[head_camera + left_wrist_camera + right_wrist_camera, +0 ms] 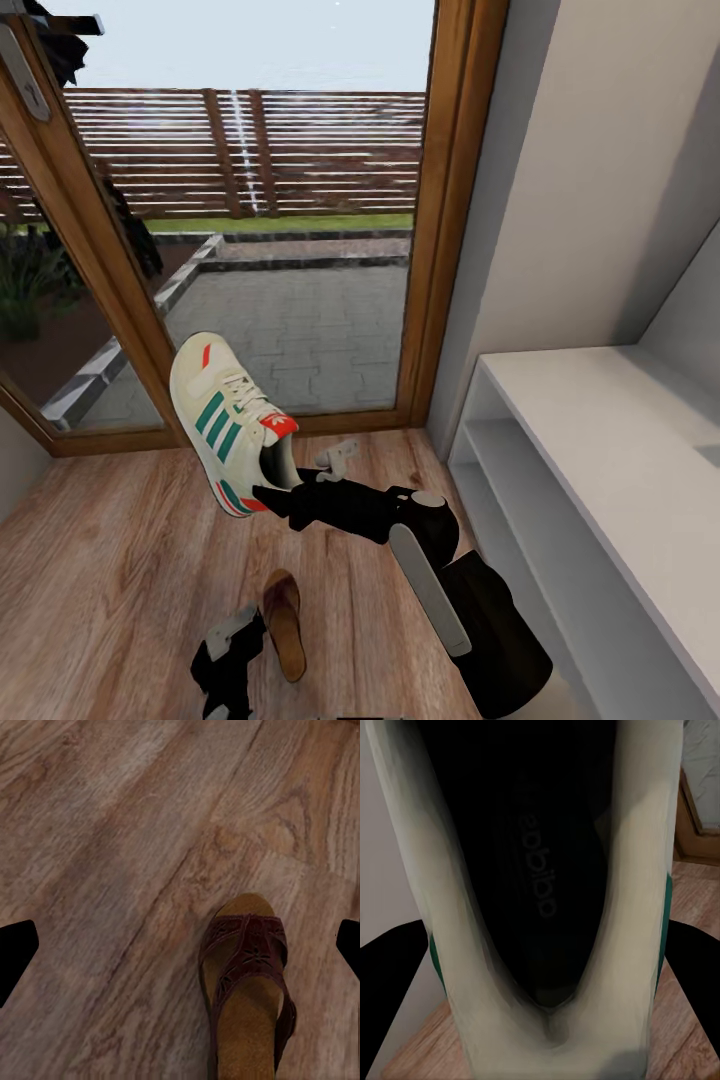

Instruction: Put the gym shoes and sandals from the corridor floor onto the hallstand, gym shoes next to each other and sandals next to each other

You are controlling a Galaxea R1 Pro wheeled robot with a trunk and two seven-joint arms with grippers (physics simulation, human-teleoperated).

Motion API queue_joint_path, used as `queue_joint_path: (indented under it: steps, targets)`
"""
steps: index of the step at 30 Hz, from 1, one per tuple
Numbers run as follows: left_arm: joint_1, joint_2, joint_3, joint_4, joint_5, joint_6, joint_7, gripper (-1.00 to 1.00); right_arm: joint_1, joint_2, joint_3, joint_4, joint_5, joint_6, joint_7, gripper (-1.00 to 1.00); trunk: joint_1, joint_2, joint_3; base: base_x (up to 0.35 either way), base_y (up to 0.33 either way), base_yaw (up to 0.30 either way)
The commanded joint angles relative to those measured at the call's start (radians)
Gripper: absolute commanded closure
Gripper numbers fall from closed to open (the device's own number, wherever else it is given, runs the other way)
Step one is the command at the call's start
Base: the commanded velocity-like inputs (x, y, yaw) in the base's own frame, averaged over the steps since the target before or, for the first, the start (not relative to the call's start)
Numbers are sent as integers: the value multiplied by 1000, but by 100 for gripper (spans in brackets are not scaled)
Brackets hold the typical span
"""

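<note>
Glass door [300, 200], slatted fence [250, 150], perhaps shrubs [30, 280]

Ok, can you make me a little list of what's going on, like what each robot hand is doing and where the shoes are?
right gripper: shut on the gym shoe, held up off the floor by its heel end
left gripper: open, above the floor next to the sandal
sandal: lying on the wooden corridor floor, brown strap, tan sole
hallstand: to the robot's right, no shoes on the part in view
behind: glass door with grey paving outside
</note>
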Motion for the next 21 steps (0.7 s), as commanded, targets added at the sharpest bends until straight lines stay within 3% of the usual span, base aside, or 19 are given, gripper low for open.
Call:
queue_joint_path:
  steps: [1,3,5,6,11,21]
  targets:
    - [-11,-4,4,1,1,-2,16,-100,0,0,-1,-1,-2,5,2,100,0,0,-1,0,0,0]
    - [-51,-15,4,5,0,5,81,-100,0,0,-1,-1,-2,6,1,100,0,0,-1,0,0,0]
    - [-68,-21,3,7,0,22,102,-100,-1,0,-1,-1,-2,6,0,100,0,0,-1,0,0,0]
    - [-94,-25,-2,7,-1,94,132,-100,-1,0,-1,-1,-2,7,0,100,0,0,-1,0,0,0]
    - [-104,-22,-4,10,-2,138,154,-100,-1,0,-2,-2,-3,7,0,100,0,0,-1,0,0,0]
    - [-96,-15,-7,10,-26,143,149,-100,-1,0,-2,-2,-4,7,0,100,0,0,-1,0,0,0]
